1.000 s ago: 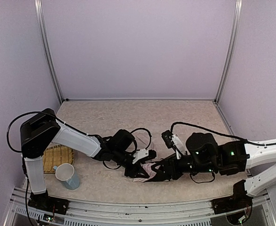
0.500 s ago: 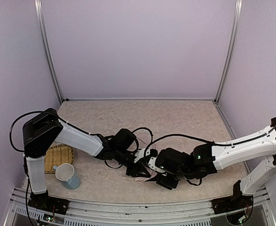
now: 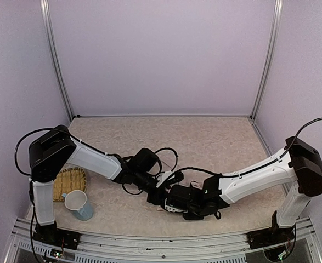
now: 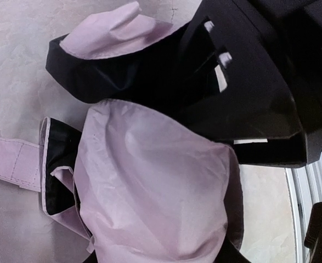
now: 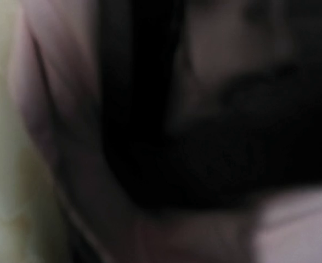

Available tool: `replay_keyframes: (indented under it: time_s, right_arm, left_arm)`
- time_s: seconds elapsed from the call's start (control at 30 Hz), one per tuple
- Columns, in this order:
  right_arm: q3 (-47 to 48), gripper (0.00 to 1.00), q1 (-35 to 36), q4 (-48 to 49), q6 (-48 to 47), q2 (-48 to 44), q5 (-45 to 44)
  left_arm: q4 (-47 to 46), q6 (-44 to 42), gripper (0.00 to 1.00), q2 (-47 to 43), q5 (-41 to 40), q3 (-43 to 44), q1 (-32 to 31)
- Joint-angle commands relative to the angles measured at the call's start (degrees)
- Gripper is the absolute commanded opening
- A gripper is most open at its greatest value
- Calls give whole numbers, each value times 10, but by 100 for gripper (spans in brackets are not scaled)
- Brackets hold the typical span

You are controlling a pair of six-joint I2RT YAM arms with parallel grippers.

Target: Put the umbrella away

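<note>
the umbrella (image 4: 150, 181) lies collapsed and crumpled on the table (image 3: 215, 137), close to the near edge at about 6 o'clock of the tabletop, wedged between the two grippers. in the left wrist view its pale pink fabric bulges in loose folds, with black lining showing along the edges. a flat pink strap (image 4: 10, 161) trails off toward 9 o'clock in that view.

the right gripper (image 3: 171, 204) is nearest and presses onto the bundle from its 4 o'clock side. its own camera gives only a dark blur of pink and black, so i cannot tell whether its jaws are apart or clamped. just beyond, the left gripper (image 3: 163, 185) meets the bundle from 10 o'clock. its fingers are partly open.

at 9 o'clock from the umbrella a pale blue mug (image 3: 78, 204) stands upright, its rim overlapping the edge of a woven mat (image 3: 67, 182) lying just behind it. farther back the tabletop runs to the plain walls (image 3: 161, 55).
</note>
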State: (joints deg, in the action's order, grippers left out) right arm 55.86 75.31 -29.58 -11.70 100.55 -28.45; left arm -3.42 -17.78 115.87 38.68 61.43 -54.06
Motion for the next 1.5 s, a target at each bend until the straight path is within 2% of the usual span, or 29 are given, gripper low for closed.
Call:
replay_keyframes:
  time_s: [0.0, 0.03, 0.1, 0.17, 0.23, 0.27, 0.37, 0.57, 0.7, 0.8, 0.9, 1.0, 1.03, 1.13, 1.2, 1.37, 1.47]
  right_arm:
    - [-11, 37, -5, 10, 10, 59, 79]
    - [-10, 29, -5, 10, 12, 58, 88]
    - [-4, 21, -4, 6, 17, 53, 109]
    - [2, 18, -5, 2, 19, 49, 138]
    - [6, 17, -5, -1, 19, 48, 186]
    - [9, 16, -4, -2, 19, 49, 197]
    - [12, 14, -5, -7, 22, 60, 242]
    - [27, 13, -10, -43, 32, 94, 322]
    - [30, 13, -30, -75, 51, 97, 385]
    - [45, 14, -54, -107, 67, 97, 449]
    - [65, 16, -82, -125, 68, 106, 534]
    - [76, 17, -106, -135, 55, 124, 578]
    - [79, 16, -113, -140, 50, 128, 586]
    - [85, 16, -140, -157, 37, 140, 596]
    - [85, 16, -161, -165, 26, 144, 621]
    - [88, 18, -181, -180, 1, 156, 640]
    - [86, 18, -187, -173, -13, 162, 645]
  left_arm:
    - [152, -10, 44, 56, -21, -30, -1]
    - [147, -10, 48, 49, -13, -31, -1]
    - [121, -4, 62, 24, -8, -45, -1]
    - [64, 11, 75, -19, -21, -79, 3]
    - [-14, 30, 97, -73, -46, -130, 13]
    - [-57, 43, 99, -102, -62, -156, 18]
    - [-165, 75, 99, -179, -114, -230, 32]
    - [-350, 87, 99, -350, -213, -375, 34]
    - [-430, 37, 99, -454, -244, -445, -6]
    - [-439, -38, 99, -516, -291, -477, -72]
    - [-385, -91, 97, -571, -377, -475, -144]
    - [-308, -113, 90, -620, -424, -464, -202]
    - [-288, -116, 84, -628, -435, -463, -224]
    - [-241, -114, 69, -614, -480, -458, -263]
    - [-202, -114, 66, -569, -505, -438, -275]
    - [-123, -143, 77, -385, -586, -336, -274]
    - [-118, -171, 81, -286, -619, -281, -257]
